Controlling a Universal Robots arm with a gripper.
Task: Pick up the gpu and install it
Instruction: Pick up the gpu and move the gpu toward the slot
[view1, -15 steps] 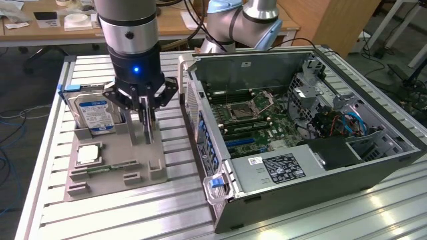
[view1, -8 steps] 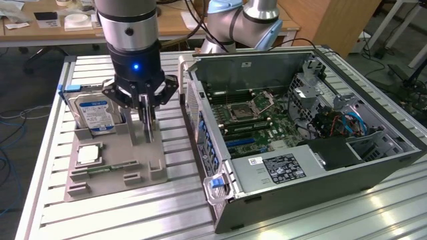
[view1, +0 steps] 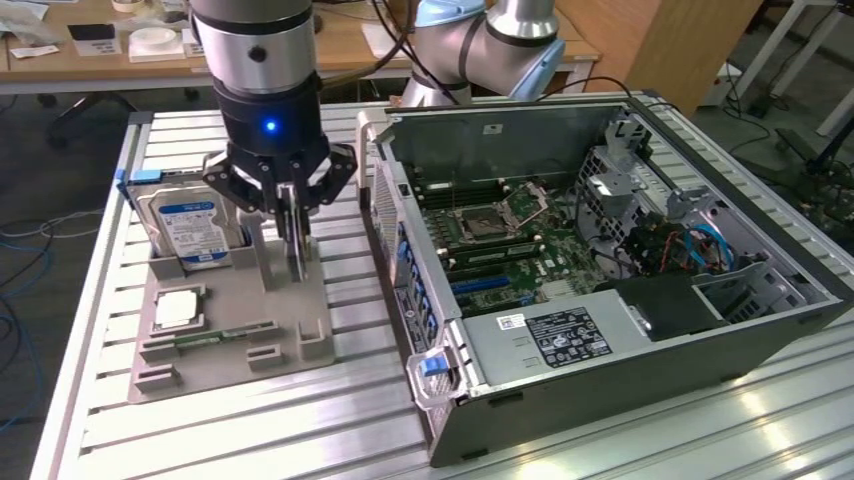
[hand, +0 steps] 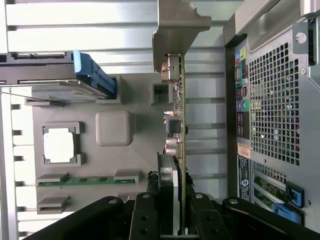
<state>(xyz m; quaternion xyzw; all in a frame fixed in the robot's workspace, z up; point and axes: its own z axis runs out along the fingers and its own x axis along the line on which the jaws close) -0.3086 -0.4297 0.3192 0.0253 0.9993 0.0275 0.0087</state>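
You are at the pick-up step: the black two-finger gripper (view1: 292, 225) on the arm sits over the grey moulded parts tray (view1: 227, 330), and its jaws are drawn narrow around the gpu (view1: 296, 265), a thin flat green circuit-board card with a pale metal end bracket that hangs upright and edge-on above the tray. In the exterior view the fingers converge on the card's upper part, so I judge the claw to be clamped on it. The card's lower edge looks to be clear of the tray's slot, so by my reading it has been lifted already. From the wrist camera one dark finger (hand: 166, 185) lies flat against the board's face, while the bracket (hand: 175, 30) juts out at the far end, clear of the grip. Any move from here calls for a carry over to the case, keeping the card upright so that it does not bind. The thick silver hard drive with its blue-white label (view1: 194, 225) stands near the card, and the open dark computer case (view1: 747, 330) lies towards the exterior view's right.
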